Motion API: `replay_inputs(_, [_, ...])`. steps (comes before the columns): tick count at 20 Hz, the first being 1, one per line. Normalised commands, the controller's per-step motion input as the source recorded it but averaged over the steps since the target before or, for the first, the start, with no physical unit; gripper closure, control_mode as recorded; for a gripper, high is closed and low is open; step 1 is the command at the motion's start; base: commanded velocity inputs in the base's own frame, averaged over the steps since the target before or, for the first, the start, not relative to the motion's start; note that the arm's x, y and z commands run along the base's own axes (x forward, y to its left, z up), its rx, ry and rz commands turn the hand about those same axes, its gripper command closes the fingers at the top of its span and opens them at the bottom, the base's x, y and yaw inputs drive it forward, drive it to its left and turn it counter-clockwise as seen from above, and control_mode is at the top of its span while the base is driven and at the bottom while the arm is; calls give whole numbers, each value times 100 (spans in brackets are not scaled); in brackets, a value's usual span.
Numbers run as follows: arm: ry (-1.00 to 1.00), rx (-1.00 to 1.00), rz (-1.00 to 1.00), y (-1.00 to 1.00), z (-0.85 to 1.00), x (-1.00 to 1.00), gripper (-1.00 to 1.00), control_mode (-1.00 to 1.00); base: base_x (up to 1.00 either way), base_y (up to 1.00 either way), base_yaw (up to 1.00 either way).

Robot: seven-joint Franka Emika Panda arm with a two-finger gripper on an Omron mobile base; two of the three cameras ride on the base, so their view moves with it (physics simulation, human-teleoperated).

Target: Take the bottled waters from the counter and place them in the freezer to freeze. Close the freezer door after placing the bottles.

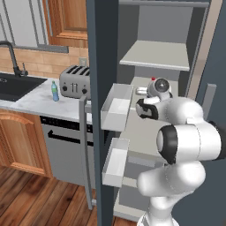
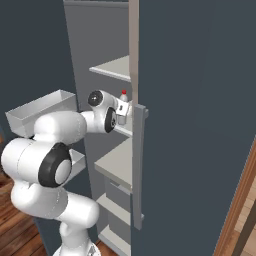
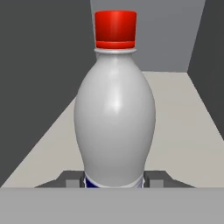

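Note:
My gripper (image 3: 113, 179) is shut on the red-capped bottled water (image 3: 114, 109), which stands upright between the fingers (image 3: 73, 179). The gripper (image 2: 122, 114) reaches into the open freezer (image 1: 152, 55) and holds that bottle (image 2: 123, 102) over a pale middle shelf (image 3: 183, 131). Its red cap (image 1: 153, 79) pokes up behind the hand. Whether the bottle's base touches the shelf is hidden. The green-capped bottled water (image 1: 54, 91) stands on the marble counter (image 1: 31, 102) to the left. The freezer door (image 1: 102, 53) is swung open, with white bins (image 1: 117, 106) on its inner face.
A silver toaster (image 1: 75, 81) sits on the counter beside the door's edge, and a black sink (image 1: 13, 86) lies farther left. The steel dishwasher (image 1: 66, 150) is below the counter. A second slate door with a long handle (image 2: 138, 165) stands close on the right of the opening.

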Motion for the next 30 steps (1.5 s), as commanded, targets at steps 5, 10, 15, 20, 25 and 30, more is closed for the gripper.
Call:
replay_inputs(5, [-2, 0, 0, 0, -10, 39, 100, -100, 0, 0, 0])
replay_inputs(10, [-7, 0, 0, -2, -20, 29, 100, -100, 0, 0, 0])
replay_inputs(15, [-3, 0, 0, -7, -21, 24, 100, -100, 0, 0, 0])
replay_inputs(20, [0, 0, 0, -4, -22, 23, 100, -100, 0, 0, 0])
replay_inputs(25, [0, -1, 0, 0, -20, 22, 100, -100, 0, 0, 0])
replay_inputs(30, [0, -5, 0, 0, -24, 15, 100, -100, 0, 0, 0])
